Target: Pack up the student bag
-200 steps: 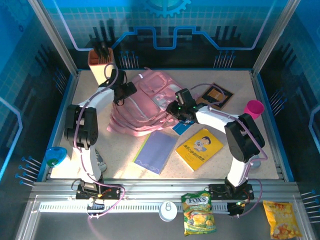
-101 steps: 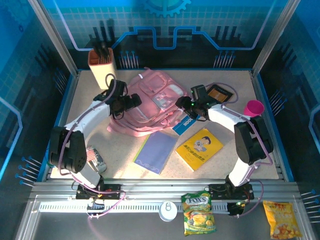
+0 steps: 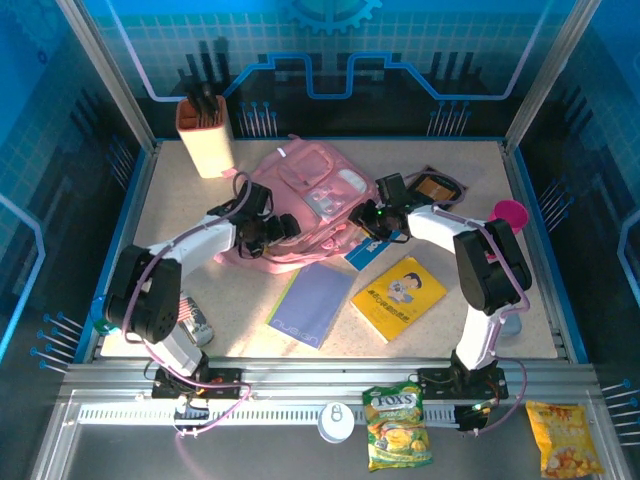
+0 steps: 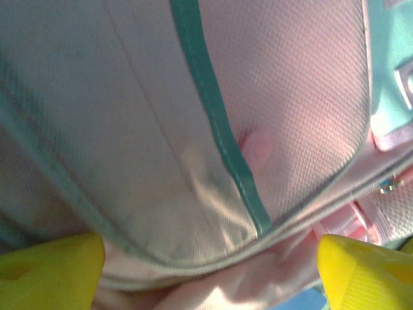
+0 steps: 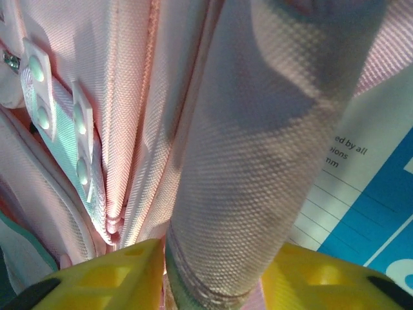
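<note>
Since the pink student bag (image 3: 305, 200) mid-desk (image 3: 470, 290) is soft and floppy, grab straps: my right tool (image 3: 368, 216) pinches a padded strap (image 5: 258, 161), left tool (image 3: 281, 228) gapes wide against its fabric, holding nothing.

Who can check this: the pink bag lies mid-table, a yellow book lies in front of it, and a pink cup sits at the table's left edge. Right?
One slip: in the top external view the pink cup sits at the table's right edge, not the left. The pink bag and yellow book are as stated.
</note>
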Tool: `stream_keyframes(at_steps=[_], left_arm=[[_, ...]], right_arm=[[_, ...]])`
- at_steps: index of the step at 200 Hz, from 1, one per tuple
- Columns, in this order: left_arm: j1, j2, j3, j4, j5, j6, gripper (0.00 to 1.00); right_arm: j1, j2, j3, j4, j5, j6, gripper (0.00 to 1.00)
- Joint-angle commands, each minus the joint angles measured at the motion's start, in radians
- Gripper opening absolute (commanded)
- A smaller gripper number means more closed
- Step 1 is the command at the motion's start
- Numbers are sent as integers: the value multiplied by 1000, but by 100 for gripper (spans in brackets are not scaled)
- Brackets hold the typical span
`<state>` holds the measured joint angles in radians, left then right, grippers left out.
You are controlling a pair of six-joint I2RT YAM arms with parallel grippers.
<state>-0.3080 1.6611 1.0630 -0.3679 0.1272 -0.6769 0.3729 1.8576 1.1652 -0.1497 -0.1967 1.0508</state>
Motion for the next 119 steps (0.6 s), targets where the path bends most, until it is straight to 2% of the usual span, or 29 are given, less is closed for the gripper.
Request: stream_keyframes(at_steps=[1,20,37,77,101,119], left_arm=[[34,59,60,43,-31,32,85],[65,108,99,61,-34,56,86],[90,149,148,59,-42,95,87],[115,179,253,-34,-146,147,90],[93,94,240,-111,-205,154,91],[40,4,204,-165,-260,156,92]], right_arm=[[13,31,12,50,-46,-11,32],[19,40,12,88,-70,-14,16],[31,38,13,131,-91,-11,9],[56,34,60,143,-92,-12,6],[60,25,71,150,-89,10,6],[64,19,78,151,-90,24,7]])
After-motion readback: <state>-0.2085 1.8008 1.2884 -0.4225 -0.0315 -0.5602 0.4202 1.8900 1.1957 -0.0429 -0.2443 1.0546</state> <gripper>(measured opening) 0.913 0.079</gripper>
